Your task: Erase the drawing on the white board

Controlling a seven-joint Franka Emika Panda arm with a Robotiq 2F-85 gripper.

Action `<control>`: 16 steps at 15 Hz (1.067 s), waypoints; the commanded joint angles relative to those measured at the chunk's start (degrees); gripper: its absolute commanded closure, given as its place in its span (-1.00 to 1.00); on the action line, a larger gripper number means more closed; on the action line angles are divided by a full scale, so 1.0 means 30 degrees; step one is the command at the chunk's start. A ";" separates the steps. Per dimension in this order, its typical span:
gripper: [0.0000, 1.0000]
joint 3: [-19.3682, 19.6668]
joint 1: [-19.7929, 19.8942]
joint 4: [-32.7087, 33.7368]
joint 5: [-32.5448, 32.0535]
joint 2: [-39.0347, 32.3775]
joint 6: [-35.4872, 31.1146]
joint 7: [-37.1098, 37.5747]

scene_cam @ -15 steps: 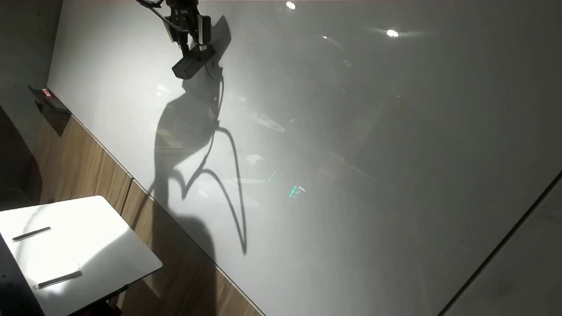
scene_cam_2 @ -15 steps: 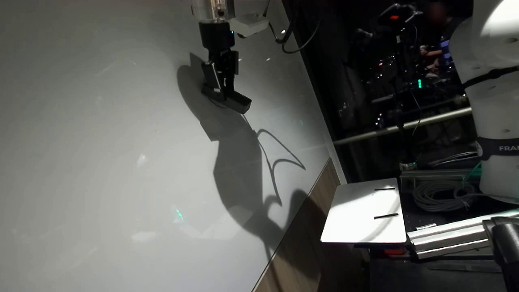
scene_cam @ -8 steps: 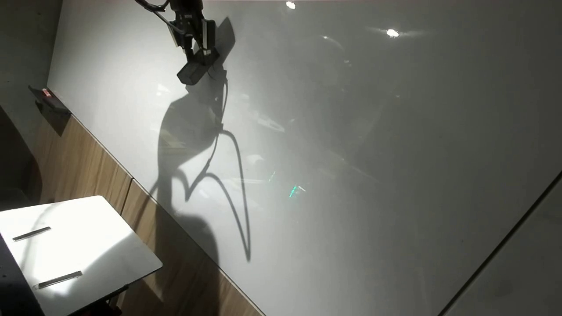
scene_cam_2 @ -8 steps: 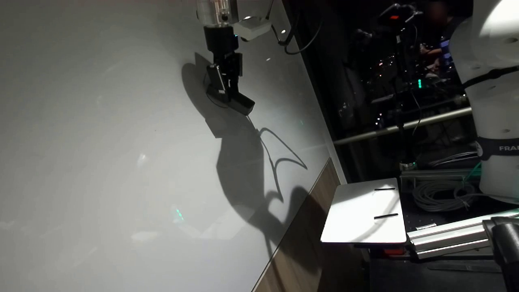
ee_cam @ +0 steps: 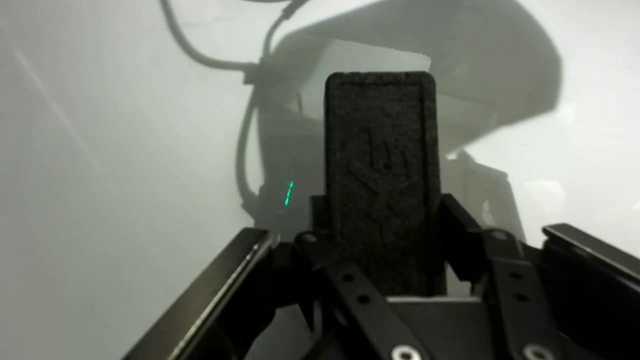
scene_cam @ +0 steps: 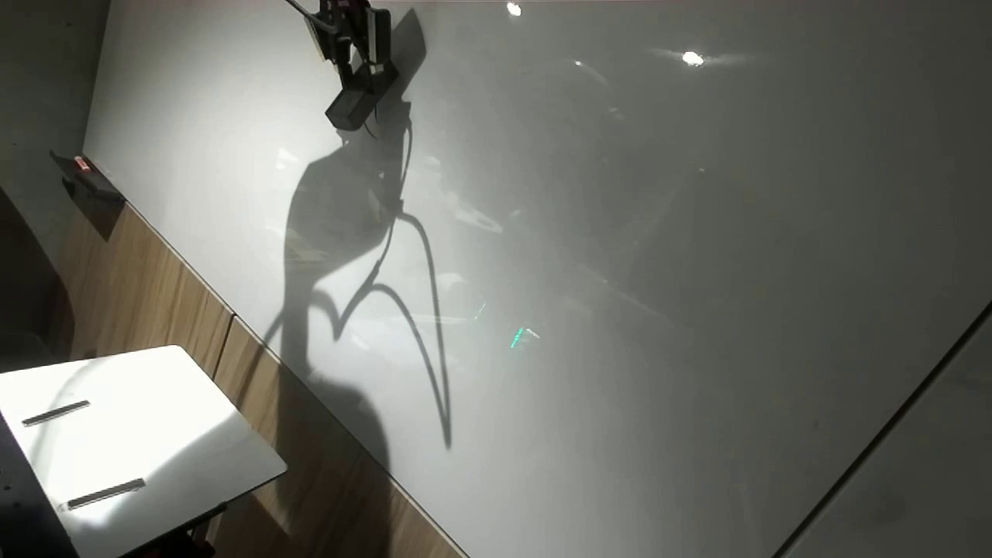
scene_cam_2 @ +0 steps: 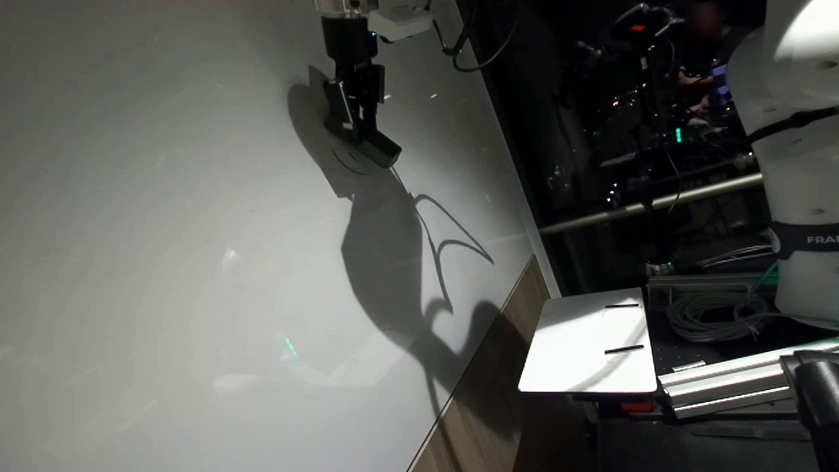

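Observation:
My gripper [scene_cam: 361,71] is shut on a dark block-shaped eraser [scene_cam: 353,106], up near the top of both exterior views. In the wrist view the eraser [ee_cam: 382,145] stands out between the two fingers, one on each side of it. The large glossy white board [scene_cam_2: 164,229] lies behind it. Thin dark curved strokes of the drawing [scene_cam_2: 347,167] show just below the eraser, inside the arm's shadow. The rest of the drawing is covered by eraser and gripper, or cannot be made out. Whether the eraser touches the board cannot be told.
A small white table top [scene_cam_2: 590,354] with two dark strips stands beside the board's wooden lower panel [scene_cam: 155,287]. A dark tray [scene_cam: 93,178] sticks out at the board's edge. Aluminium profiles [scene_cam_2: 727,387] and coiled cable [scene_cam_2: 704,314] lie near the robot base [scene_cam_2: 813,275].
In both exterior views the gripper and eraser have shifted slightly down and sideways, then back up. More of the drawing's curved strokes shows below the eraser. The grip looks the same.

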State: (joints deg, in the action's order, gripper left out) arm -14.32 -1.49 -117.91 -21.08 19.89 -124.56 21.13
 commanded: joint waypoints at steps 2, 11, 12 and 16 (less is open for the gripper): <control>0.41 -0.0116 0.0069 0.1818 -0.0519 -0.0310 0.0371 -0.0020; 0.41 -0.0838 -0.0189 0.0952 -0.0718 -0.1237 -0.0377 0.1003; 0.41 -0.0961 -0.0247 0.0726 -0.0793 -0.1412 -0.0462 0.1196; 0.41 -0.1007 -0.0196 -0.0082 -0.1767 -0.2268 -0.0741 0.1909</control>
State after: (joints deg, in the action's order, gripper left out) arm -17.88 -2.22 -117.56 -23.09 15.87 -124.12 24.93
